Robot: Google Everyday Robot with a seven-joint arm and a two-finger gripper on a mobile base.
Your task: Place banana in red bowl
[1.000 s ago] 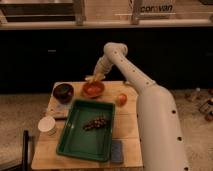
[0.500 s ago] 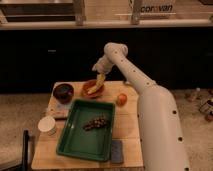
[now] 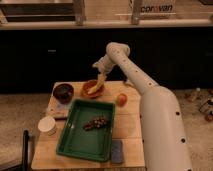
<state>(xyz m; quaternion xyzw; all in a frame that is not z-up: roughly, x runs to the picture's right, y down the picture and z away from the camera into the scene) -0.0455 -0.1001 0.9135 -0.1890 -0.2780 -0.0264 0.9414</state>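
Holding: banana (image 3: pixel 101 80) hangs from the gripper (image 3: pixel 99 73), fingers closed on its upper end as far as I can judge; the fruit points down into the red bowl (image 3: pixel 92 88).
Banana position: lower tip at or just over the bowl's inside, near the left rim; contact I cannot confirm.
Bowl position: back edge of the wooden table (image 3: pixel 131 131), dark bowl (image 3: pixel 63 92) to its left, green tray (image 3: pixel 88 130) in front.
Risk 1: I release while the fruit stands tilted on the rim, and it tips out toward the round fruit (image 3: pixel 121 99).
Risk 2: I press lower, and the shallow bowl skids or flips.
Risk 3: the fingers drag the banana out as I lift.
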